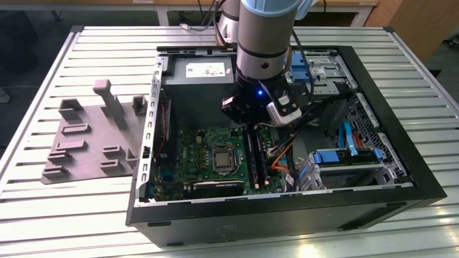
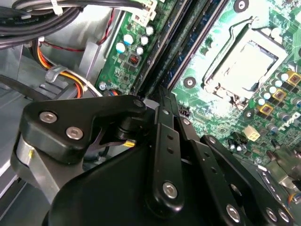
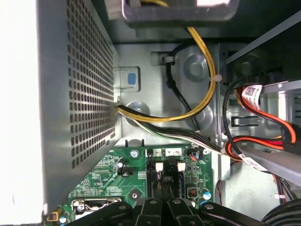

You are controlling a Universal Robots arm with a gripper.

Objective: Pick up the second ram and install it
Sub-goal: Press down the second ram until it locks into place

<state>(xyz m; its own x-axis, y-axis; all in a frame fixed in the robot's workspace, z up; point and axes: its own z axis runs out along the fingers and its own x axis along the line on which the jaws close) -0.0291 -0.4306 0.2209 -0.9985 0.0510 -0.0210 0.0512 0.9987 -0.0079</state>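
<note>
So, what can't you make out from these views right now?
Second ram: whether it is fully seated cannot be told; in the second wrist view the gripper covers one end of the slots.
Exterior view: the arm hides one end of the slots.
First wrist view: slots cut off by the picture's edge.

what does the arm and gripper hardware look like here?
Arm: silvery-grey cylindrical tube with a light blue joint cap at the top. Black wrist housing carries a small blue light and a silver-white block on its side. Gripper: matte black linkage bars joined by silver screws.
</note>
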